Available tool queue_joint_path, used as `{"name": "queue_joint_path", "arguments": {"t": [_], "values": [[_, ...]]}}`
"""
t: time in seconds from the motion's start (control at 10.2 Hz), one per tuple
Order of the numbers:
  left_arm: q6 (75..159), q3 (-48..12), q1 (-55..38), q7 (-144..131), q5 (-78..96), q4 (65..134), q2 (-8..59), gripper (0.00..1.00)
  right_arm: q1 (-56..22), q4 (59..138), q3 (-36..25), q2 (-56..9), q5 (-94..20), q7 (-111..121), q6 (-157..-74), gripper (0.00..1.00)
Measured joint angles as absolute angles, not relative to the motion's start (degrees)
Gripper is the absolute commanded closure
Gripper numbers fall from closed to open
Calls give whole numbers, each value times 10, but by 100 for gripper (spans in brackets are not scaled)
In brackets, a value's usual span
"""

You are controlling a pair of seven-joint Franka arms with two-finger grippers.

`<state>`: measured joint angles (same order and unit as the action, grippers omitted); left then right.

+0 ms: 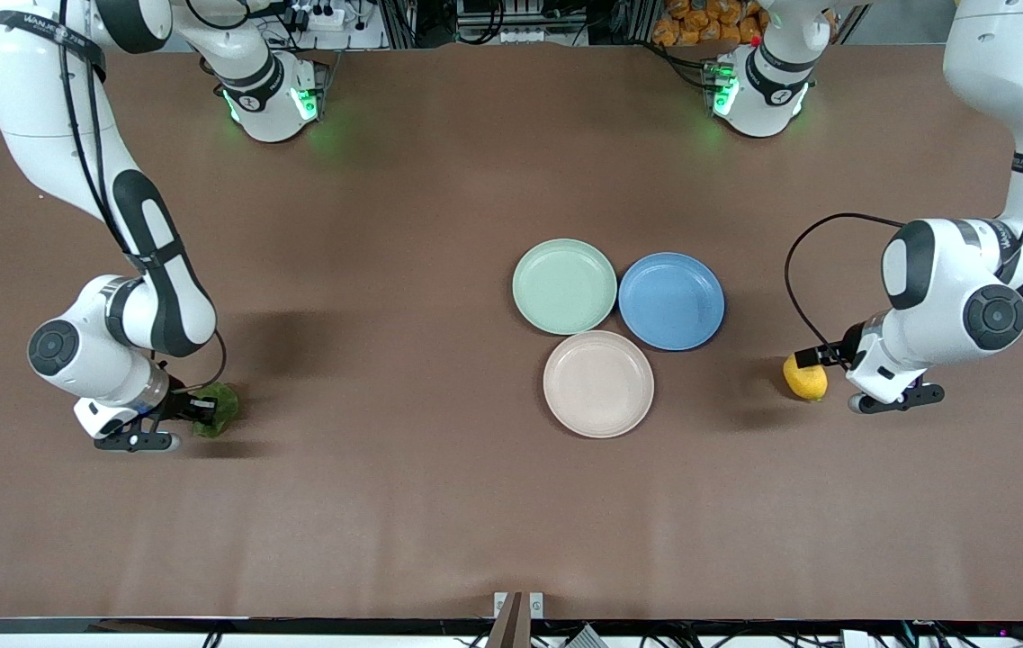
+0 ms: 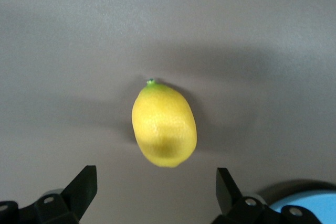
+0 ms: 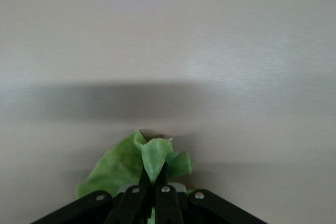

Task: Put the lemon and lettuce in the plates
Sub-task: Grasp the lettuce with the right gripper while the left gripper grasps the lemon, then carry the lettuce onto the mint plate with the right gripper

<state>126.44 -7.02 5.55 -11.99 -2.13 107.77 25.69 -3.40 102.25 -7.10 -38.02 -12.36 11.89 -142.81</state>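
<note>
Lower left of the front view: right tool (image 1: 196,412) clamped on lettuce (image 1: 219,409). Middle right: left tool (image 2: 155,192), fingers apart, beside lemon (image 1: 804,378). 3 plates (image 1: 598,384) sit at center.

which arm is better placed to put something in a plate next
Right. The right gripper is already shut on the lettuce, ready to carry to the mint green plate. The left gripper is open, the lemon ungrasped on the table.

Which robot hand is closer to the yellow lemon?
The left gripper: it is open at the lemon. The right gripper is shut on the lettuce toward the table's right-arm end.
</note>
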Motion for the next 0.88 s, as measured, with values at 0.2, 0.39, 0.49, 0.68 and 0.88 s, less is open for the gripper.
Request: {"name": "queue_joint_path", "arguments": {"t": [0.2,0.39,0.49,0.68,0.88], "values": [[1292,-68,56,-129,-21,1078,278,0,-31,999,-72,-345,-124,119,-1333,100],[1303,-68,56,-132,-21,1078,292,0,-25,964,-72,-305,-126,115,-1220,100],[1310,-68,56,-132,-21,1078,297,0,-25,936,-71,-291,-128,92,-1155,100],[1329,-69,55,-132,-21,1078,307,0,-26,863,-53,-280,-131,11,-1037,100],[1345,-69,55,-132,-21,1078,322,0,-29,811,-4,-278,-132,-91,-971,100]]}}
